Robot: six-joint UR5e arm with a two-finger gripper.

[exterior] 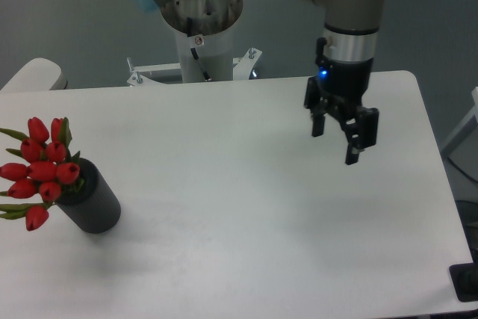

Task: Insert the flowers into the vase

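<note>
Fixed camera, only view I have. My gripper [334,141] hangs over the right half of the table [246,244], fingers pointing down and spread apart, nothing between them. It is well apart from the task items.

The flowers [39,169] sit at the far left edge, red heads bunched over the mouth of the vase [93,203], leaves poking out left. Stems are not visible, so I read them as already down inside the opening. The vase looks tilted in this view; I can't tell whether that is a real lean or just camera angle.

Handling judgement, if I need to re-seat anything:
- Flowers: light, soft, easily crushed. Buds are the wrong place to pinch. Stems below the heads are the right place, but they are hidden in the vase now, so the only access is the neck of the bunch just above the rim, with low force.
- Vase: matte, thick-walled, looks rigid and fairly heavy, not slippery. Outer wall may be too wide for my fingers; pinching one wall across the rim is more plausible.

Task looks done from here.
</note>
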